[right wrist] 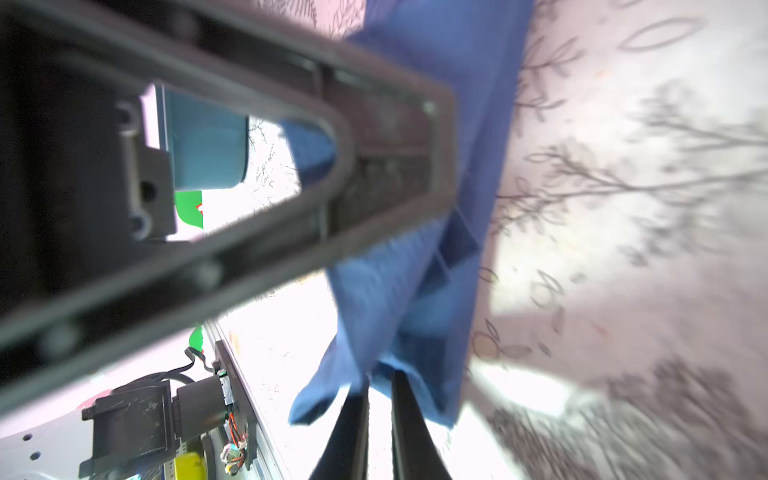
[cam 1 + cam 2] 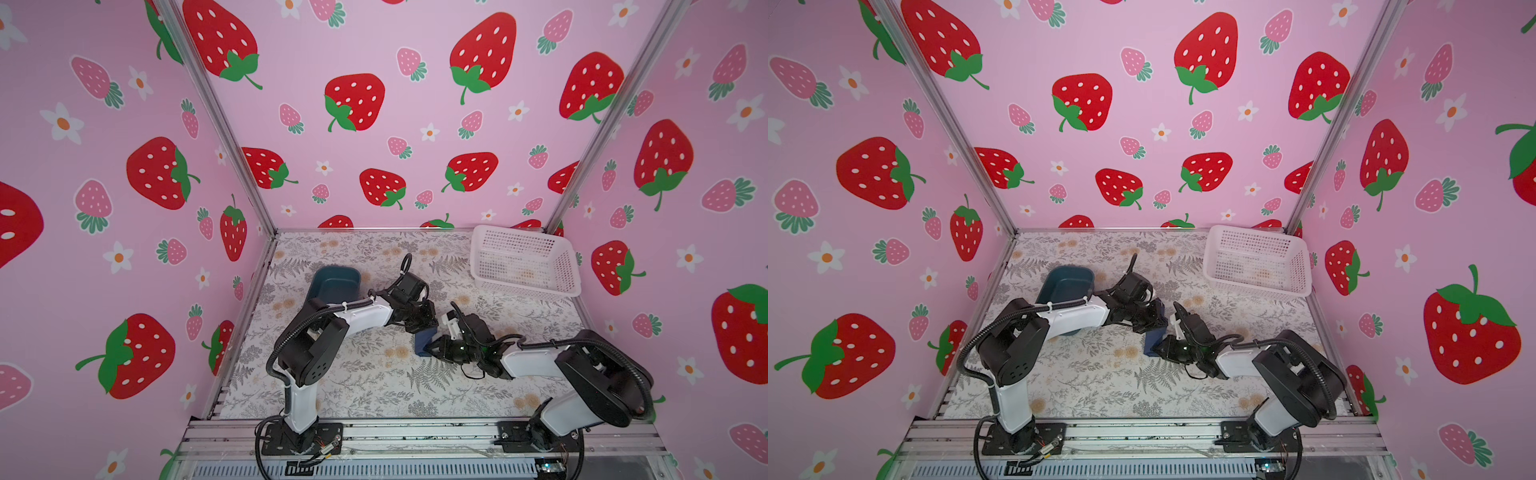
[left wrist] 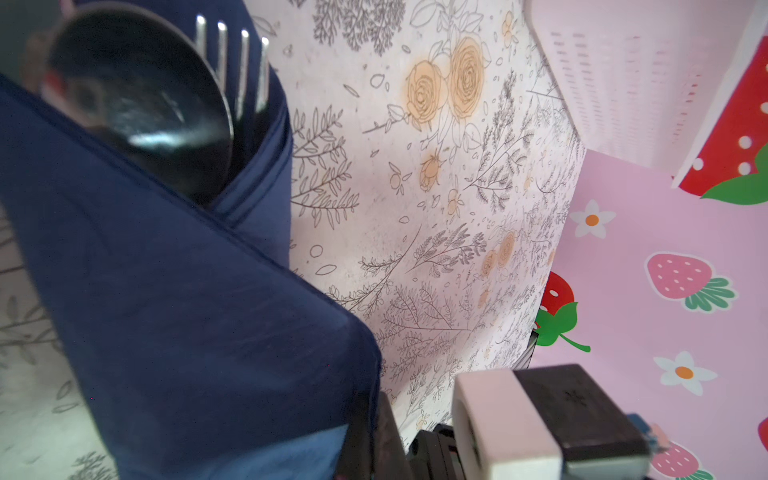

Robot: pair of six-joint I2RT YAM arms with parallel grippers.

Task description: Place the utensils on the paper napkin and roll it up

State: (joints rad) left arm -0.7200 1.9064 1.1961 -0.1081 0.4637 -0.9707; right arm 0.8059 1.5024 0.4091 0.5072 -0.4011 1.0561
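Rolling step, mid-frame: left pincer [image 2: 420, 326] clamped shut on paper napkin [image 2: 424, 341] wrapping utensils [image 3: 145, 104], right pincer [image 2: 435, 347] grip unclear; next probably needs tightening.

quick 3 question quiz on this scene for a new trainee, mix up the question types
1. True or false: the spoon and fork lie bare on the table.
2. How many tools are on the paper napkin? A) none B) one C) both
3. Short answer: what stands in the table's far right corner?

Key
1. False: the paper napkin is wrapped around them, and only the spoon's bowl and the fork's tines poke out.
2. C: the left tool and the right tool both meet it at mid-table.
3. The white mesh basket.
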